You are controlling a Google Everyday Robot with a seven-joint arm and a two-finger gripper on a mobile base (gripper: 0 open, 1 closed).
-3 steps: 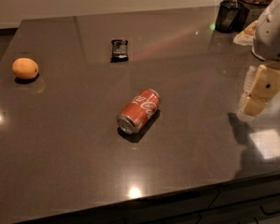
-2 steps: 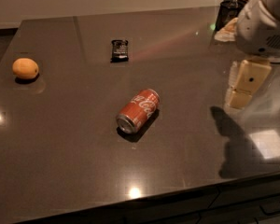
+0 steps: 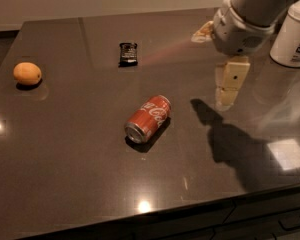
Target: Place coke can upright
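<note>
Leftward is where the arm (image 3: 250, 14) has swung over the last second, bringing the gripper (image 3: 231, 84) closer to the can (image 3: 148, 118), though they are well apart. It hangs pointing down over the bench (image 3: 65, 159), right of the can; it is spread wide open. The can lies on its side mid-bench, unmoved. An orange (image 3: 27, 73) sits far left, a bar (image 3: 128, 53) behind the can, a white tub (image 3: 295, 34) at back right.
</note>
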